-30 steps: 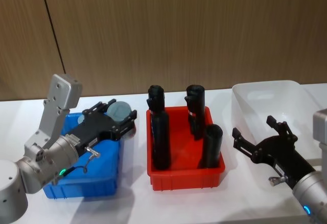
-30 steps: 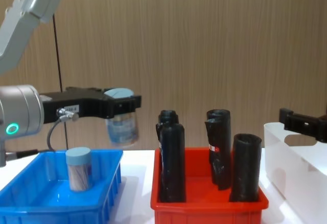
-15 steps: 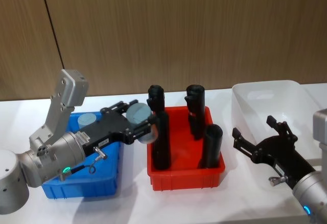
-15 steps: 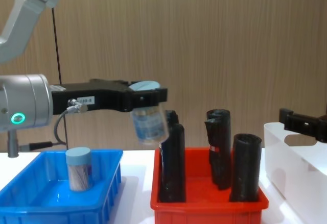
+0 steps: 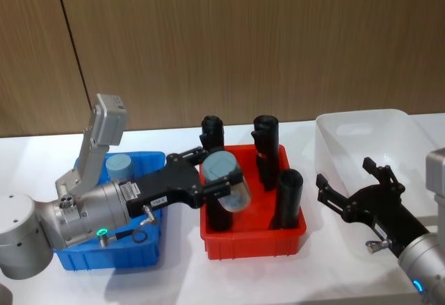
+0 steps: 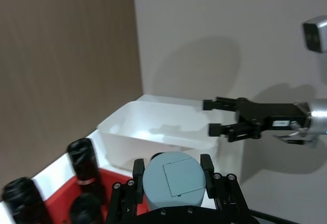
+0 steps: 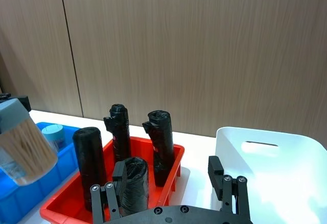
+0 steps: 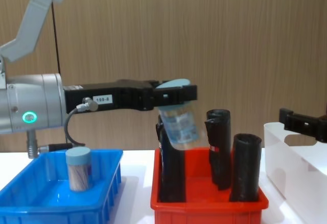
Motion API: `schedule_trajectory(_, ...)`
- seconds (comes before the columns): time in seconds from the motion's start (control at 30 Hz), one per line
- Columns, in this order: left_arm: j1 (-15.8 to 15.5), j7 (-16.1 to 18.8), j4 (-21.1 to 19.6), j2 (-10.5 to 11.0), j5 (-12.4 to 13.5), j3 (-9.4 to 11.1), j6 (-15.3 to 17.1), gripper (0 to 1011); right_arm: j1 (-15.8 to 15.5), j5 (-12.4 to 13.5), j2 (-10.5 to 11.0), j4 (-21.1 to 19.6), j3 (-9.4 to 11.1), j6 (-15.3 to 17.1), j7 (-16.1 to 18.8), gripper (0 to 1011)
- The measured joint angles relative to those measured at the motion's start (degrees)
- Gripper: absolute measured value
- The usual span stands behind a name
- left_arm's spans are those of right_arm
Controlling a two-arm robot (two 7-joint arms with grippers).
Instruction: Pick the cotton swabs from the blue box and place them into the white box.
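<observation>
My left gripper (image 5: 224,180) is shut on a tub of cotton swabs (image 8: 179,123), a clear cylinder with a pale blue lid (image 6: 173,178). It holds the tub tilted in the air above the left part of the red bin. The held tub also shows at one edge of the right wrist view (image 7: 23,141). A second swab tub (image 5: 119,167) stands upright in the blue box (image 5: 111,258) on the left. The white box (image 5: 361,133) sits at the far right. My right gripper (image 5: 352,181) hovers open in front of it, holding nothing.
The red bin (image 5: 252,240) lies between the blue and white boxes and holds several tall black cylinders (image 5: 286,195). The held tub hangs close to the front-left cylinder (image 8: 171,173). A wooden wall (image 5: 250,41) closes off the back of the white table.
My left gripper has carried the swab tub to the right, from above the blue box's right edge to above the red bin. The right gripper has stayed put.
</observation>
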Motion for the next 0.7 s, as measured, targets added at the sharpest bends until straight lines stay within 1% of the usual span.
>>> schedule_trajectory(0.1, -0.8, -2.7, 1.4, -0.5, -1.0, 0.3, 0.0, 665, 0.0, 0.0, 0.0, 0.0, 0.0, 0.0, 0.0, 1002)
schedule_trajectory(0.33, -1.9, -6.5, 3.6, -1.3, -2.1, 1.2, 0.2, 666, 0.0, 0.0, 0.0, 0.0, 0.0, 0.0, 0.0, 1002)
schedule_trajectory(0.57, -2.5, -8.6, 4.7, -1.7, -2.4, 1.8, 0.5, 666, 0.0, 0.0, 0.0, 0.0, 0.0, 0.0, 0.0, 1001)
schedule_trajectory(0.7, -2.7, -9.1, 5.0, -1.7, -2.4, 2.0, 0.6, 666, 0.0, 0.0, 0.0, 0.0, 0.0, 0.0, 0.0, 1002)
